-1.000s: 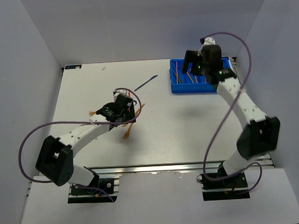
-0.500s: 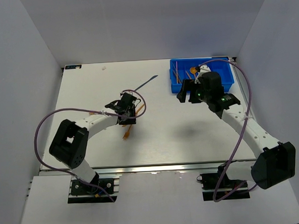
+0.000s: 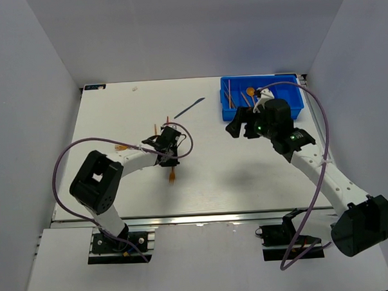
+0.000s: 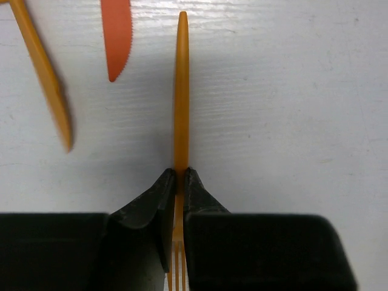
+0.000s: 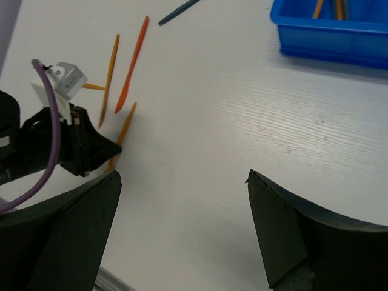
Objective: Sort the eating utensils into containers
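l gripper is at mid-left of the table. its fingers are pinched tight on an orange fork just above the tines, handle pointing to the far side. can't tell if the fork rests on the tabletop or is barely off it. beyond the grip, to the left, lie a red-orange knife and another orange utensil, both apart from the fork. a dark utensil lies farther back, toward the tray. r gripper hangs by the near-left corner of the blue tray, jaws spread wide w/ nothing between them. tray sits at far right, w/ an orange spoon and a few thin utensils inside; can't tell which compartments.
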`<state>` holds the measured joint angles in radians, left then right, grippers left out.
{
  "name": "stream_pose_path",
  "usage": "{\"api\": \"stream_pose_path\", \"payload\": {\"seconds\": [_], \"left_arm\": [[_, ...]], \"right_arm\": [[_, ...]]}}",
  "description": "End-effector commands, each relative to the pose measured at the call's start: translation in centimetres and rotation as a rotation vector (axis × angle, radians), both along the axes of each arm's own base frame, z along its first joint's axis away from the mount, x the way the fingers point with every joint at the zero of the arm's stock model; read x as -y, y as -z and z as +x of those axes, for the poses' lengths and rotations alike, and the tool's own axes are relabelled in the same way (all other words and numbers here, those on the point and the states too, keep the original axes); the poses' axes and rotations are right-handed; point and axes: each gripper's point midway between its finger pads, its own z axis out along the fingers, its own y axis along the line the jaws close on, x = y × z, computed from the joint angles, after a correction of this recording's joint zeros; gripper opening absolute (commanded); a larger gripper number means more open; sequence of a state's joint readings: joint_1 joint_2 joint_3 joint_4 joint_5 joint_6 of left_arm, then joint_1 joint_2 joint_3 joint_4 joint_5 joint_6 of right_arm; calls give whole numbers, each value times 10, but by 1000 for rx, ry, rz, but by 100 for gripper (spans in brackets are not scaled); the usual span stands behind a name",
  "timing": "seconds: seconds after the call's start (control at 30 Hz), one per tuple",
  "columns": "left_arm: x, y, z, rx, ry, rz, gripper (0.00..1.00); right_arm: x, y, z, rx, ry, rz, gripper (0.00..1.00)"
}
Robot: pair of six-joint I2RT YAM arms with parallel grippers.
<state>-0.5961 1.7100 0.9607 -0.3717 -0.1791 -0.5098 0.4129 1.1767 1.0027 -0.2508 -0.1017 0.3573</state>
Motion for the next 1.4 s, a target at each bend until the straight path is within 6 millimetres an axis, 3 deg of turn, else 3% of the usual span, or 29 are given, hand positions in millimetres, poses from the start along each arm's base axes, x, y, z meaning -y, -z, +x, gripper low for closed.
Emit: {"api": "stream_pose_path", "payload": {"seconds": [0.0, 0.1, 0.13, 0.2, 0.27, 0.37, 0.47, 0.7, 0.97, 1.07, 1.1, 1.13, 1.17, 1.2, 1.27, 1.3, 1.37], "left_arm": [[0, 12, -27, -52, 13, 11, 0], [11, -2, -34, 4, 35, 6, 0], [20, -21, -33, 58, 51, -31, 0], [44, -49, -38, 138, 104, -91, 0], [67, -88, -40, 231, 143, -216, 0], [89, -126, -47, 300, 204, -376, 0], [102, -149, -53, 329, 253, -474, 0], [120, -166, -61, 320, 321, -575, 0], [123, -170, -58, 321, 323, -575, 0], [130, -175, -61, 322, 346, -608, 0], [130, -176, -60, 324, 344, -609, 0], [130, -176, -59, 324, 342, -605, 0], [129, -174, -57, 325, 334, -596, 4], [126, -176, -54, 335, 314, -582, 34], [118, -180, -47, 356, 262, -547, 90], [115, -194, -42, 385, 237, -547, 98], [84, -193, -33, 398, 110, -412, 98]], "right_arm": [[-23, -18, -10, 34, -97, 134, 89], [-37, -11, -16, -14, -119, 247, 89], [-39, 6, -22, -66, -116, 267, 89], [-54, 10, -24, -110, -132, 366, 89], [-63, 28, -31, -165, -135, 398, 89], [-90, 34, -43, -196, -173, 433, 88], [-111, 41, -50, -218, -183, 411, 88], [-135, 42, -47, -227, -207, 445, 80], [-129, 23, -39, -141, -163, 465, 76], [-135, 21, -36, -146, -186, 459, 61], [-137, 25, -35, -156, -191, 450, 40], [-138, 24, -34, -154, -198, 451, 29], [-140, 23, -35, -154, -208, 452, 17], [-140, 22, -34, -146, -207, 446, 0], [-132, 28, -27, -140, -177, 395, 0], [-121, 17, -8, -100, -144, 371, 0], [-84, 30, 22, -71, -63, 210, 0]]}}
